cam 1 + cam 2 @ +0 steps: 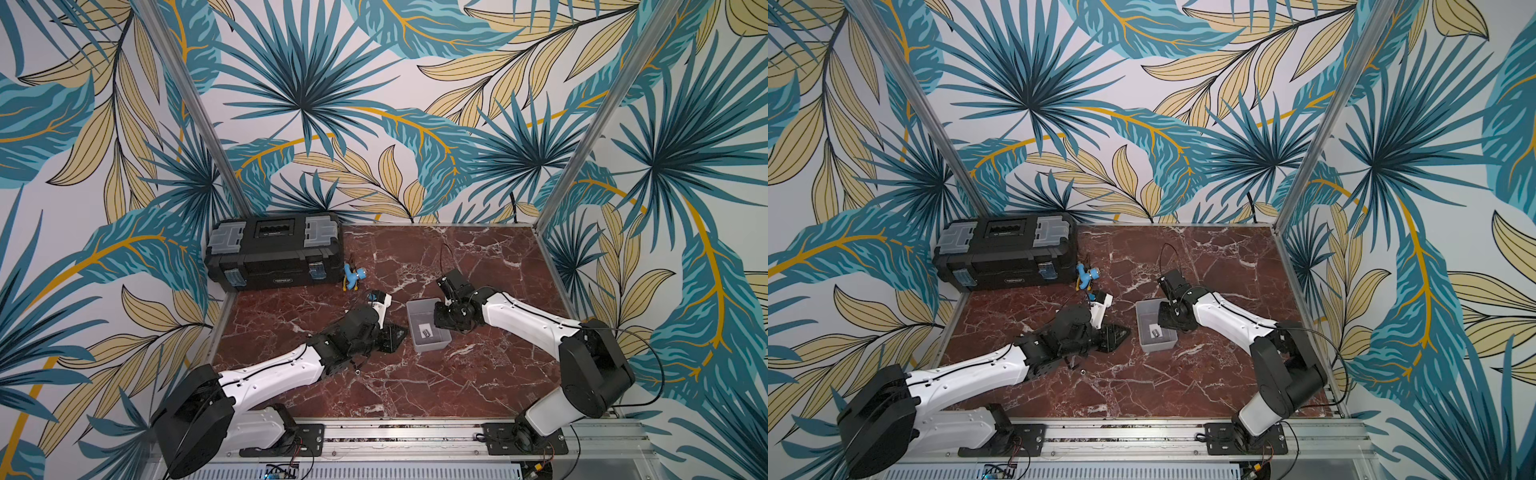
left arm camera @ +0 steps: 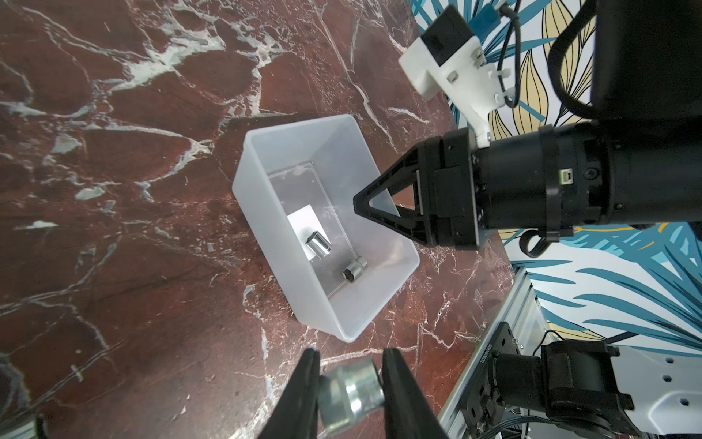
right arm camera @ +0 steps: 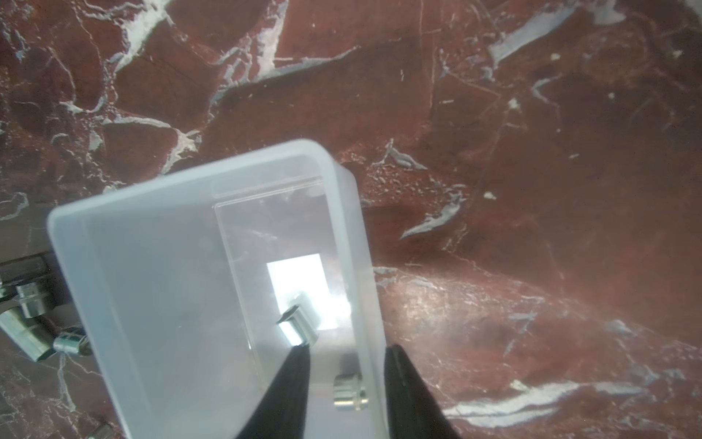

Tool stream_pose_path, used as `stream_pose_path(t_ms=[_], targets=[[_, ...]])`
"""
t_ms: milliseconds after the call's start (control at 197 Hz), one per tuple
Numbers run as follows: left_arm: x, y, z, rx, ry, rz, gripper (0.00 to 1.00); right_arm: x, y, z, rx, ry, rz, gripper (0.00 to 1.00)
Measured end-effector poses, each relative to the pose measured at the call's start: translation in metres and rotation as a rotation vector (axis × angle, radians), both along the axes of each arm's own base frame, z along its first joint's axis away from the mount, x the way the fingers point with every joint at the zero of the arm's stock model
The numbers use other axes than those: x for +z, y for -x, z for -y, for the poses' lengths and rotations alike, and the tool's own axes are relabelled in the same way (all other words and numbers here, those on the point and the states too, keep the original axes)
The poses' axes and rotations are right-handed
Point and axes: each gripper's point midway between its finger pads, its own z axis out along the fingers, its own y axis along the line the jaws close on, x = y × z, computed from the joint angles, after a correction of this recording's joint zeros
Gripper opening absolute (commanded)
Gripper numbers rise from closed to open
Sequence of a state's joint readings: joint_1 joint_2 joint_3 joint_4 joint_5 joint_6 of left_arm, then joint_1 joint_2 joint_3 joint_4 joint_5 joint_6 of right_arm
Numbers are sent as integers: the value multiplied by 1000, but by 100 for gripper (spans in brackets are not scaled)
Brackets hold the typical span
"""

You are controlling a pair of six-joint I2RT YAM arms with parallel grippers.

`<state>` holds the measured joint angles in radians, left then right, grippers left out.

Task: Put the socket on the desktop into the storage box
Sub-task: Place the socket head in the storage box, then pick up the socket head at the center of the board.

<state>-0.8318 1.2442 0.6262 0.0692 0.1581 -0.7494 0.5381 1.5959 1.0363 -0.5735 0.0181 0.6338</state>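
Left hand [image 2: 350, 359] clenched across a steel socket [image 2: 349, 395], just left of the box [image 2: 266, 235], where two sockets [image 2: 318, 245] lie. Right hand [image 3: 348, 349], released and empty, hangs over the box's right rim. Small, hard and slick, likely dense: best gripped across the barrel. The near worktop [image 1: 415, 386] is open, but the thin rim and the right hand crowd the drop.

L end effector [image 2: 349, 359] clamped, R [image 3: 348, 349] parted

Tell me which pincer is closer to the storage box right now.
Right. The right pincer hangs over the storage box, jaws apart; the left pincer, clamped on a socket, is beside the box, over the desktop.
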Motion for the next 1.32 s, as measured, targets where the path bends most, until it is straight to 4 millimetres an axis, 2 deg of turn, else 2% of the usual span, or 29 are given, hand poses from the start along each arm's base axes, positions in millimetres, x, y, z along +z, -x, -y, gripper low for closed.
stream_pose_path(t_ms=[172, 233, 451, 552, 684, 775, 856, 1058, 1165, 1317], targets=[[-3, 2, -2, 1, -11, -7, 0, -2, 5, -10, 12, 14, 1, 37], [-4, 2, -3, 0, -13, -9, 0, -2, 5, -11, 12, 23, 6, 40], [-4, 2, -2, 0, -12, -9, 0, 11, -1, -5, -13, 83, 46, 48], [-3, 2, -1, -4, -8, -8, 0, 33, 4, -8, 6, 103, 94, 48], [-1, 0, 4, -13, 9, -4, 0, 78, 14, -16, 34, 55, 204, 48], [-3, -3, 12, -26, 17, -14, 0, 106, 20, -12, 18, 4, 268, 48], [-1, -5, 20, -39, 41, -20, 0, 120, 27, -8, -4, -47, 309, 47], [2, -9, 38, -64, 126, -48, 0, 118, 50, -2, -49, -189, 330, 47], [8, -15, 47, -64, 149, -53, 0, 122, 51, -6, -55, -235, 340, 47], [26, -30, 54, -28, 154, -31, 0, 127, 49, -11, -58, -272, 348, 47]])
